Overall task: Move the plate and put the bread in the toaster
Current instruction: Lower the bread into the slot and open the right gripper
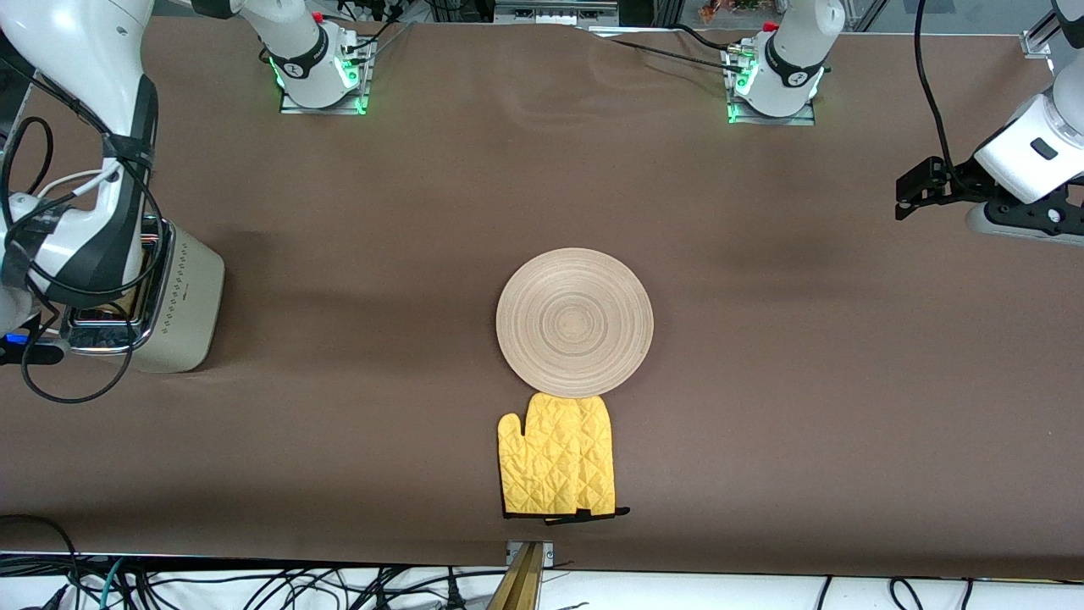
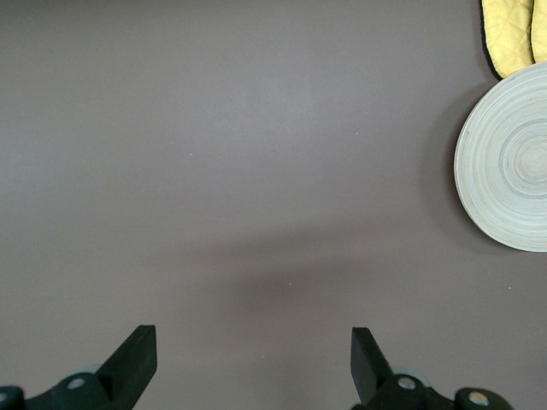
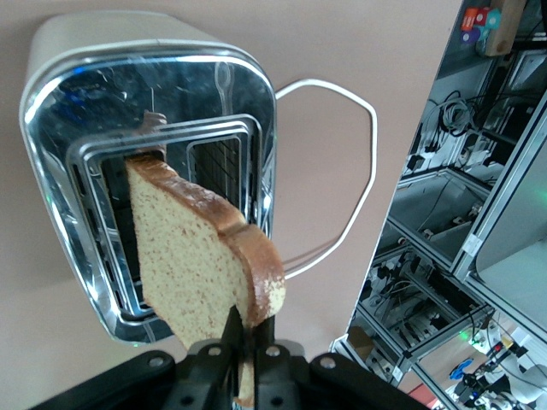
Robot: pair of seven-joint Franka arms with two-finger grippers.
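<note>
The pale-wood plate (image 1: 574, 323) lies flat in the middle of the table, its near edge touching a yellow oven mitt (image 1: 557, 457). The cream toaster (image 1: 182, 305) stands at the right arm's end of the table, partly hidden by the right arm. In the right wrist view my right gripper (image 3: 248, 342) is shut on the crust edge of the bread (image 3: 188, 265) and holds the slice on edge over a slot in the toaster's chrome top (image 3: 111, 102). My left gripper (image 1: 910, 199) waits open and empty above bare table at the left arm's end; it also shows in the left wrist view (image 2: 254, 359).
The toaster's white cord (image 3: 342, 171) loops on the table beside it. The left wrist view shows the plate (image 2: 513, 171) and the mitt (image 2: 513, 34) off to one side. Both arm bases stand along the table's edge farthest from the front camera.
</note>
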